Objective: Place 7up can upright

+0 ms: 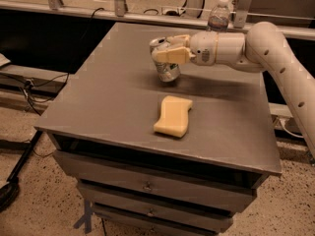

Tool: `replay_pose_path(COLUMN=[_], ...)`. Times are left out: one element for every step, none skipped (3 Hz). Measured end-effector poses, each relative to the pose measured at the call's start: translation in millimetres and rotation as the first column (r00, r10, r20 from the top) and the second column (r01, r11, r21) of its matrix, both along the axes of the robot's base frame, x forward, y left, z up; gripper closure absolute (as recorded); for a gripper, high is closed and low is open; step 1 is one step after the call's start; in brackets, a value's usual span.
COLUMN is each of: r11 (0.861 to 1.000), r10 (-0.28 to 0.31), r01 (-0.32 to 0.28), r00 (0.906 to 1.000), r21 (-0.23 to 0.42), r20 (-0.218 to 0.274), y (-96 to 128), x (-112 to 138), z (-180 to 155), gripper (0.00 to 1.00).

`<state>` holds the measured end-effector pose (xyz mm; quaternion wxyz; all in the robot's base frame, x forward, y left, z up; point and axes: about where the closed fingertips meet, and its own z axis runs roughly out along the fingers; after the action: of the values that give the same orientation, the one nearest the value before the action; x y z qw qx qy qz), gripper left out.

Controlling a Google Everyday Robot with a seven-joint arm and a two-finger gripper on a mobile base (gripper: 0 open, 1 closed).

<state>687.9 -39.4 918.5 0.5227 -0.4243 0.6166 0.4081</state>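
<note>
End effector [163, 48] seen over back middle of grey table [98, 97], pinched on small silvery drink can with green marks [168, 72]. Can gripped by sides, top up, so it can be stood. Bottom touching table or just above: cannot be told. Yellow sponge [173, 115] near, in front.

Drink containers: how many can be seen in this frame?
2. The 7up can is gripped by the claw at the far middle of the table; a clear water bottle stands at the far edge, behind the arm, which could hide more.
</note>
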Motion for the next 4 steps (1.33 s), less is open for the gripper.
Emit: replay_pose_path(r11=[1.0, 1.0, 1.0, 1.0], r10=[0.001, -0.003, -0.003, -0.003], r01=[-0.001, 0.003, 0.003, 0.003], r00=[1.0, 1.0, 1.0, 1.0], r21=[0.009, 0.009, 0.009, 0.009], r20=[0.004, 0.002, 0.002, 0.002], y=[-9.4, -15.0, -15.0, -15.1], x=[-1.5, -1.9, -1.9, -2.0], z=[-14.1, -17.3, -15.0, -14.6], gripper=[0.87, 0.65, 0.42, 0.18])
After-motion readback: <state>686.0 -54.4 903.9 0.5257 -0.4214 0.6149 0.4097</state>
